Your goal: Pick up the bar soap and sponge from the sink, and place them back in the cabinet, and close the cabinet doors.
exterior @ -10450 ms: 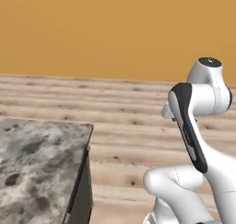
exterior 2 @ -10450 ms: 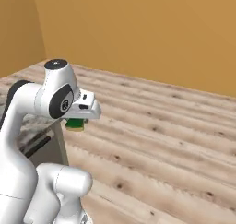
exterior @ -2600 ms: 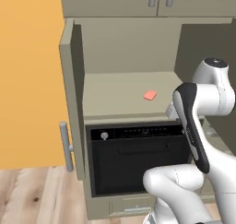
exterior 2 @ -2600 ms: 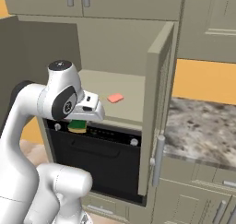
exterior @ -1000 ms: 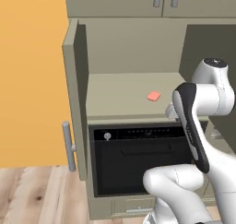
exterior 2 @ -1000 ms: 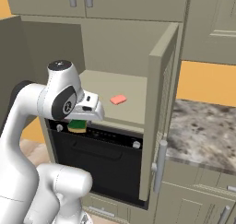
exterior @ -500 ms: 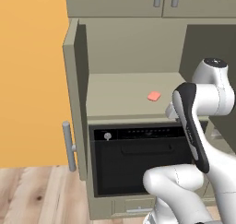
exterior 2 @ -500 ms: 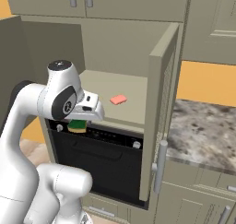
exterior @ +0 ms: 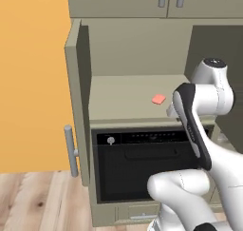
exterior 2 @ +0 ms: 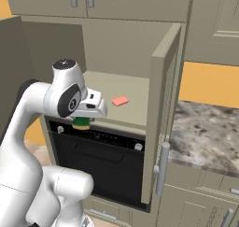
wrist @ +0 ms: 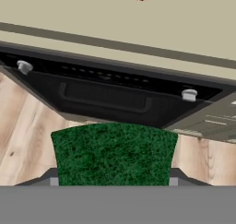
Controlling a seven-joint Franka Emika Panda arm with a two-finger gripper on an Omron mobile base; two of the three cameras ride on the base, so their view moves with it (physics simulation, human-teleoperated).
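The hand (exterior 2: 84, 121) is clamped on the sponge (wrist: 114, 153), its coarse dark green face filling the grip, just in front of the open cabinet (exterior: 128, 59). On the smooth beige shelf (exterior 2: 133, 110) lies the bar soap (exterior: 158, 99) (flat, salmon-pink, rounded), above the glossy black oven (exterior: 142, 163).

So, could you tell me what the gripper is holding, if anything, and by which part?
The gripper holds the sponge, clamped by its two opposite side edges, green face toward the hand camera.
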